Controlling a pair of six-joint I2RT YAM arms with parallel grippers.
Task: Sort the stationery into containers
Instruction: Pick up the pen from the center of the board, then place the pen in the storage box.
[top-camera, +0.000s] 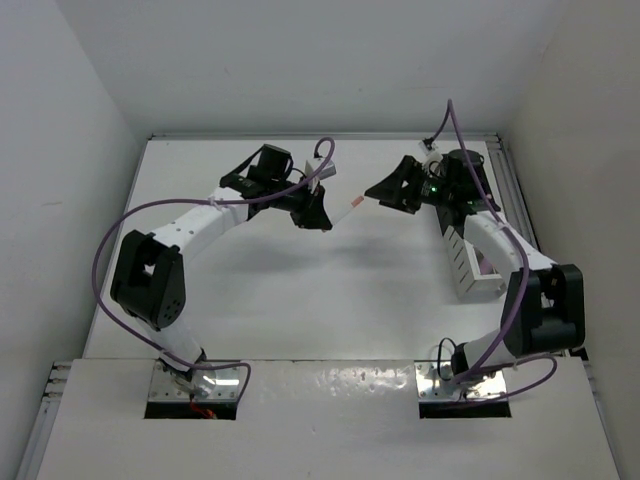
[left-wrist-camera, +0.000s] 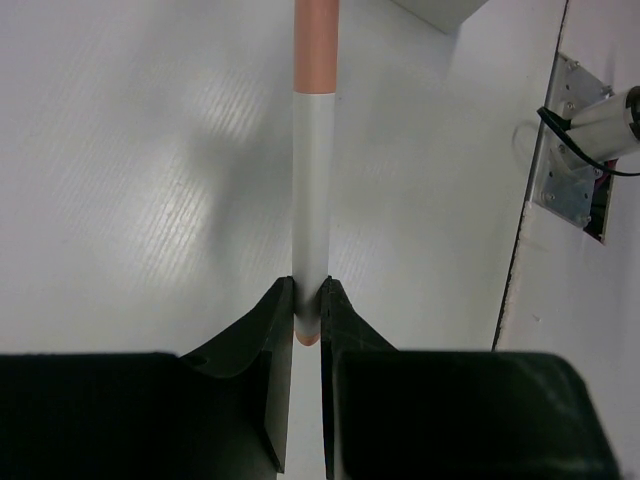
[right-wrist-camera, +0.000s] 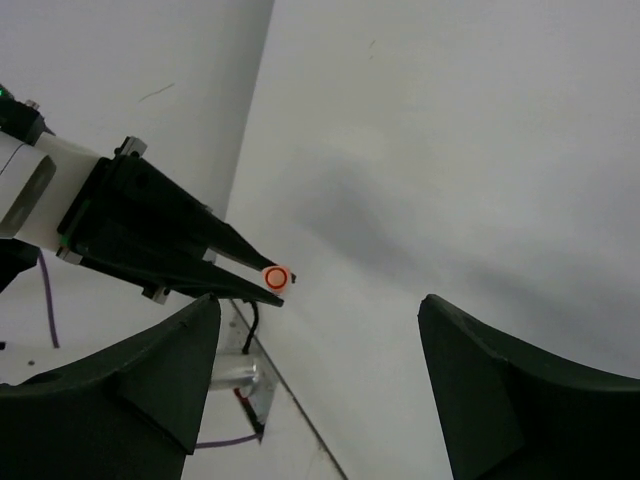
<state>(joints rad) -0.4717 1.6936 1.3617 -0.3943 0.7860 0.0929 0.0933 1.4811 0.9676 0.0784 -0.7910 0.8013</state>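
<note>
My left gripper (top-camera: 326, 216) is shut on a thin white pen with a pink tip (top-camera: 350, 208), held above the table and pointing right. In the left wrist view the pen (left-wrist-camera: 311, 190) runs straight out from between the closed fingers. My right gripper (top-camera: 378, 194) is open and empty, facing the pen's tip from a short way off. In the right wrist view the pen's round end (right-wrist-camera: 276, 278) shows end-on between the left fingers (right-wrist-camera: 215, 245). The white slatted rack (top-camera: 470, 262) stands on the right, partly under my right arm. The black holder is partly in view behind my right arm, and a bit of pink stationery shows in the white rack.
White walls close in the table on the left, back and right. The arm bases and their metal plates (top-camera: 195, 386) sit at the near edge. Purple cables loop off both arms.
</note>
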